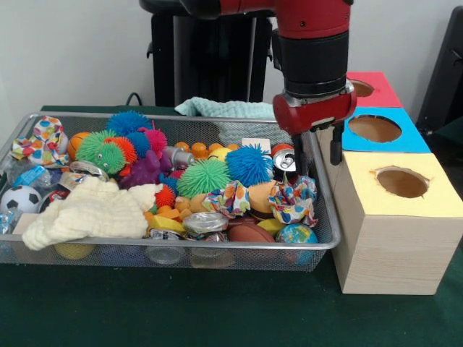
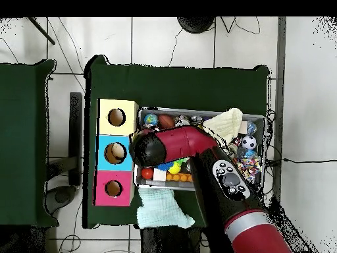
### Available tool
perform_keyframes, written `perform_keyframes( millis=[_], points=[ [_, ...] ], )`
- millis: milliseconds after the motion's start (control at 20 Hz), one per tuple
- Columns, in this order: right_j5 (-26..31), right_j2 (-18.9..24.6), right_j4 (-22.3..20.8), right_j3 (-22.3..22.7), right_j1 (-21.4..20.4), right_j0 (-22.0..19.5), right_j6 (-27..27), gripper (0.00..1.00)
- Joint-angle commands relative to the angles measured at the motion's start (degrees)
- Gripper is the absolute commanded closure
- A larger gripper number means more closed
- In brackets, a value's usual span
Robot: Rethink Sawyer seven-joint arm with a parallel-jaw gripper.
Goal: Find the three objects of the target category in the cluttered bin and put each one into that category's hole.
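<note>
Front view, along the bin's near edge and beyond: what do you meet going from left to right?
Soccer ball → cream cloth → crushed silver can → brown football → globe ball → the bin rim → yellow-topped wooden box.

The red and black arm (image 1: 312, 43) comes down from above, its wrist vertical. The pincer (image 1: 318, 155) points straight down, its two dark fingers (image 1: 336, 148) spread apart with nothing between them.
</note>
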Motion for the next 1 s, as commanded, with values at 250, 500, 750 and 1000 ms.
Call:
perform_keyframes(
  millis=[250, 500, 750, 1000],
  points=[
    [-2.35, 7.35, -4.46, 3.37, 4.82, -2.96, -4.01, 0.0],
    [-0.88, -1.57, -6.08, 1.47, 2.28, 2.0, 3.94, 0.0],
    [-2.53, -8.65, -5.64, 2.27, 1.32, 4.84, 10.33, 0.0],
    [-5.22, -14.69, -3.27, 2.83, 1.38, 7.68, 15.86, 0.0]
  ],
)
